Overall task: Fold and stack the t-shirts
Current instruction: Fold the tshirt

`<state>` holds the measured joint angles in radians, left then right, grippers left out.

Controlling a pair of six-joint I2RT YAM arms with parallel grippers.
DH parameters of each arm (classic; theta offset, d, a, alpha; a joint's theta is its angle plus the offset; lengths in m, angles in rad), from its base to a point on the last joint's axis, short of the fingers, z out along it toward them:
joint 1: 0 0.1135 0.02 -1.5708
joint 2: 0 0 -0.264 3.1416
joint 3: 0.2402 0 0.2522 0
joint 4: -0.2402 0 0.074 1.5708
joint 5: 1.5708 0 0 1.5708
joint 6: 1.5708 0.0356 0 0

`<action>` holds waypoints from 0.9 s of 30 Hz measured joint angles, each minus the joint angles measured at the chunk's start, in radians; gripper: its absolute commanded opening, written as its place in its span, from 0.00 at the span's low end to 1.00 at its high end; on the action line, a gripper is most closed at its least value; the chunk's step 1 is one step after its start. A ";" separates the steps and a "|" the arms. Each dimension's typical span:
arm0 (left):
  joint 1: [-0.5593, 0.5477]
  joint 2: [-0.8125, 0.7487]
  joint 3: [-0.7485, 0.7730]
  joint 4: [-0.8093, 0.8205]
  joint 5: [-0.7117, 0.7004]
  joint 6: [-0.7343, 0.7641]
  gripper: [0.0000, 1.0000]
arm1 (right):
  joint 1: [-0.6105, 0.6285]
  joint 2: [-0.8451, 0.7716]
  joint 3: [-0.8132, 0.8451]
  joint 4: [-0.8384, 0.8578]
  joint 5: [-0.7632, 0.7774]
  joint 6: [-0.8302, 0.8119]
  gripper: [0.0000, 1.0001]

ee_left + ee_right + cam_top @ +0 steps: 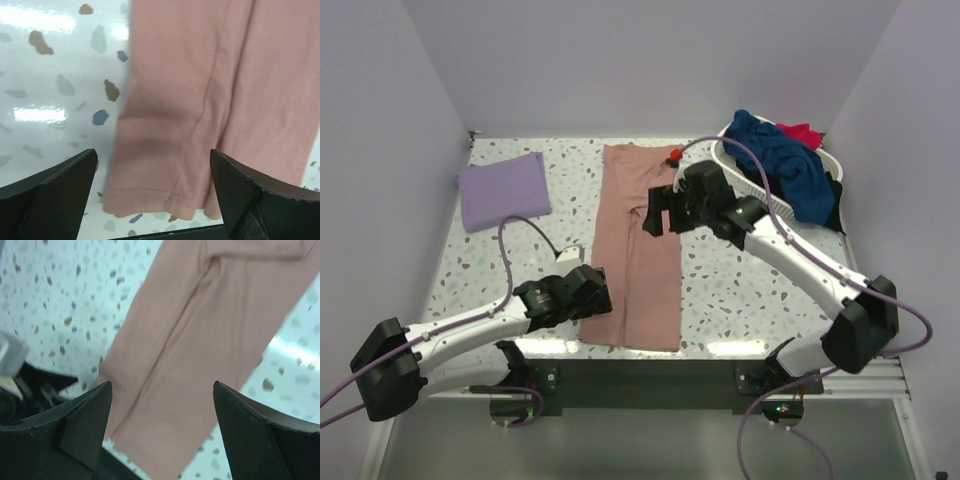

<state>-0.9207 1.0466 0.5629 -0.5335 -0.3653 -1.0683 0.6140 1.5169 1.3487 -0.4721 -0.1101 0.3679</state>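
Table (740,280): white speckled top, carrying everything listed below.
Dusty-pink t-shirt (645,290): lying in the middle of the table as a long narrow strip, its sides folded in, running from the far edge toward my bases; plain side showing, no print in sight.
Laundry basket (745,175): white and slatted, sitting at the far right corner, well apart from the pink strip.
Navy t-shirt (790,165): lying bunched in the basket and spilling over its rim.
Lavender t-shirt (504,190): resting folded into a flat rectangle at the far left, well apart from the pink one.
Right pincer (162,435): I am holding it spread wide above the far half of the pink strip, near its right edge, nothing between the fingers (75,425).
Left pincer (152,200): I am holding it spread wide over the near left corner of the pink strip, the hem showing between the fingers (55,195); I cannot tell whether they are touching the cloth.
Red t-shirt (802,132): peeking out behind the navy one at the back of the basket.
Black t-shirt (836,195): showing under the navy one at the basket's front left and at its right side.
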 measured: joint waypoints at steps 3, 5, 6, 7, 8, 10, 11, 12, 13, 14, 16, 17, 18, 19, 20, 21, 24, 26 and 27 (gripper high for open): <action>-0.003 -0.018 -0.006 -0.069 -0.025 -0.018 1.00 | 0.086 -0.133 -0.162 -0.031 0.040 0.053 0.84; -0.003 -0.042 -0.013 -0.099 -0.037 -0.024 1.00 | 0.136 -0.168 -0.259 -0.065 0.050 0.095 0.84; -0.003 -0.054 -0.017 -0.112 -0.041 -0.027 1.00 | 0.166 -0.178 -0.314 -0.074 0.060 0.124 0.84; -0.003 -0.064 -0.022 -0.121 -0.044 -0.031 1.00 | 0.190 -0.181 -0.362 -0.090 0.069 0.153 0.83; -0.003 -0.071 -0.026 -0.130 -0.045 -0.032 1.00 | 0.213 -0.183 -0.407 -0.106 0.074 0.182 0.83; -0.003 -0.074 -0.039 -0.130 -0.043 -0.036 1.00 | 0.254 -0.192 -0.481 -0.134 0.085 0.238 0.83; -0.003 -0.073 -0.047 -0.129 -0.039 -0.039 1.00 | 0.274 -0.201 -0.508 -0.147 0.093 0.266 0.83; -0.003 -0.072 -0.057 -0.127 -0.034 -0.039 1.00 | 0.291 -0.214 -0.529 -0.154 0.098 0.292 0.83; -0.003 -0.071 -0.065 -0.126 -0.030 -0.040 1.00 | 0.304 -0.225 -0.541 -0.159 0.101 0.311 0.82; -0.003 -0.071 -0.075 -0.127 -0.026 -0.041 1.00 | 0.318 -0.238 -0.554 -0.161 0.104 0.333 0.82; -0.003 -0.073 -0.091 -0.127 -0.018 -0.048 1.00 | 0.345 -0.258 -0.573 -0.148 0.111 0.374 0.81; -0.003 -0.077 -0.099 -0.127 -0.015 -0.049 1.00 | 0.358 -0.262 -0.583 -0.138 0.112 0.393 0.80; -0.003 -0.084 -0.105 -0.128 -0.012 -0.051 1.00 | 0.370 -0.264 -0.594 -0.126 0.112 0.411 0.80; -0.003 -0.093 -0.110 -0.127 -0.010 -0.051 1.00 | 0.380 -0.262 -0.607 -0.115 0.113 0.428 0.79; -0.003 -0.103 -0.114 -0.128 -0.008 -0.053 0.98 | 0.390 -0.261 -0.621 -0.105 0.113 0.445 0.78; -0.003 -0.113 -0.117 -0.127 -0.007 -0.056 0.98 | 0.398 -0.260 -0.634 -0.100 0.114 0.459 0.77; -0.003 -0.124 -0.117 -0.127 -0.005 -0.058 0.98 | 0.417 -0.249 -0.658 -0.083 0.114 0.493 0.74; -0.003 -0.123 -0.118 -0.127 -0.004 -0.058 0.98 | 0.426 -0.239 -0.671 -0.063 0.114 0.511 0.71; -0.003 -0.123 -0.118 -0.127 -0.003 -0.058 0.97 | 0.428 -0.235 -0.681 -0.049 0.115 0.520 0.69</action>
<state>-0.9234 0.9234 0.4450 -0.6601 -0.3679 -1.1259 1.0424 1.2819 0.6678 -0.5209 0.0051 0.8879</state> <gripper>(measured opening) 0.980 0.719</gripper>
